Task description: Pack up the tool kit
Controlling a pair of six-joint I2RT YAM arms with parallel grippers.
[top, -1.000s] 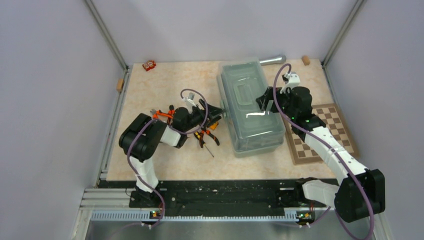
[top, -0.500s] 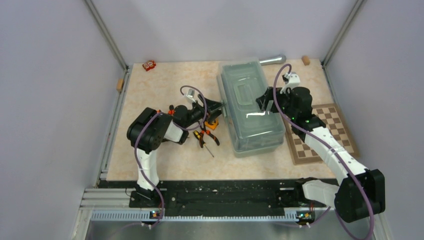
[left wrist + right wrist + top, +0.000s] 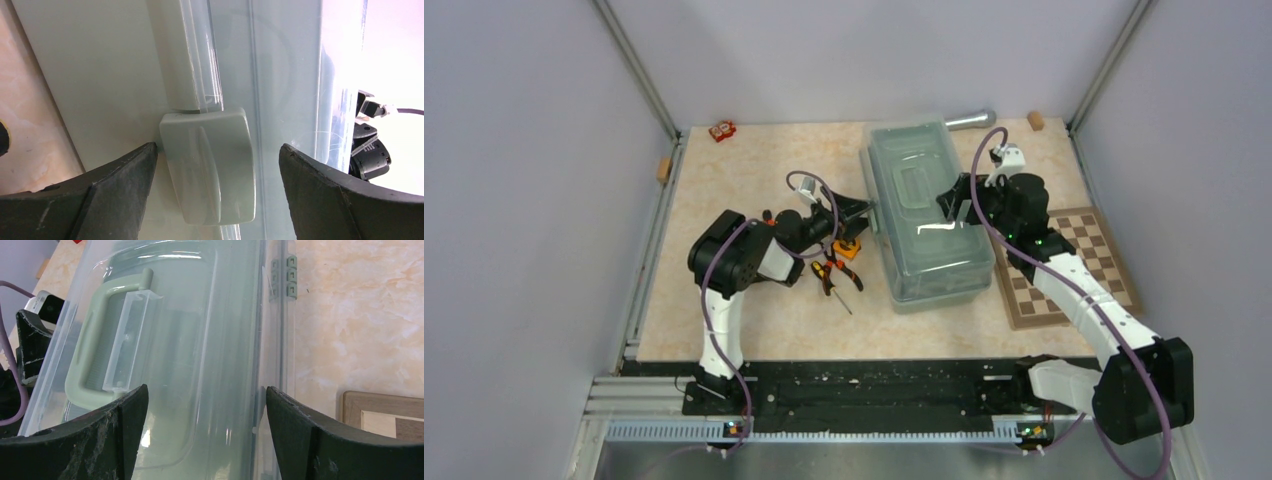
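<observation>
The sage-green toolbox [image 3: 927, 215] stands closed mid-table, its translucent lid [image 3: 200, 340] and handle [image 3: 90, 340] showing in the right wrist view. My left gripper [image 3: 865, 211] is open at the box's left side, its jaws either side of the grey-green latch [image 3: 210, 165]. My right gripper [image 3: 952, 203] is open over the lid's right edge [image 3: 277, 365]. A yellow-black screwdriver [image 3: 829, 276] and a small orange tape measure [image 3: 849, 249] lie on the table left of the box. A pair of pliers lies beside them.
A chessboard [image 3: 1069, 265] lies right of the box, also in the right wrist view [image 3: 385, 415]. A grey metal cylinder [image 3: 967, 119] lies behind the box. A small red object [image 3: 721, 131] sits at the far left corner; wooden blocks [image 3: 1035, 121] at the back edges.
My left arm has swung right and forward, its gripper staying at the latch on the box's left side. The right arm and the box have not moved.
</observation>
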